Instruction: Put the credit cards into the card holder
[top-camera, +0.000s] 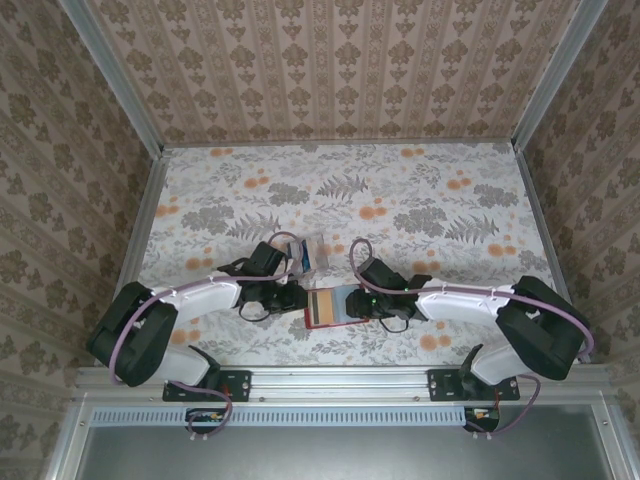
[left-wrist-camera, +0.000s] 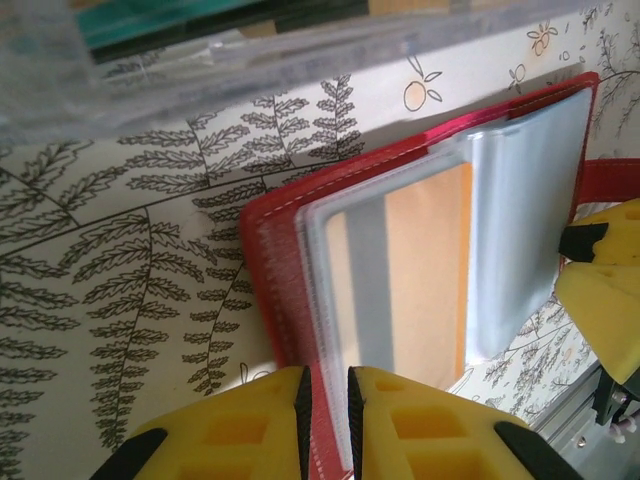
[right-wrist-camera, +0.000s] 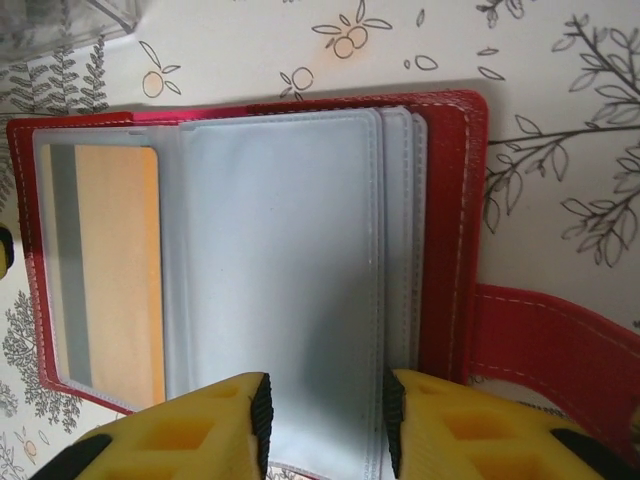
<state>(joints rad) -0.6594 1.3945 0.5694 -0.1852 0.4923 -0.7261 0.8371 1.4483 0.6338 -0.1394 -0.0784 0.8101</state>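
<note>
Card holder: open
Tan card: pocketed, left page
Other cards: in clear box, far side
Left gripper: nearly closed at holder edge
Right gripper: parted over pockets

left claw: pinched nearly closed | right claw: jaws apart

Bench cover: the bench carries a white cloth printed with grey ferns and small orange blossoms.
Far edge: the back wall has tan wallpaper with vertical stripes and brown floral medallions.
Side edges: the left wall and the right wall show a brown damask pattern.
Far corners: pale metal posts slant up from them.
Near edge: a metal rail, then a slotted strip, then a dark panel.
Light: even and soft, with faint shadows.
</note>
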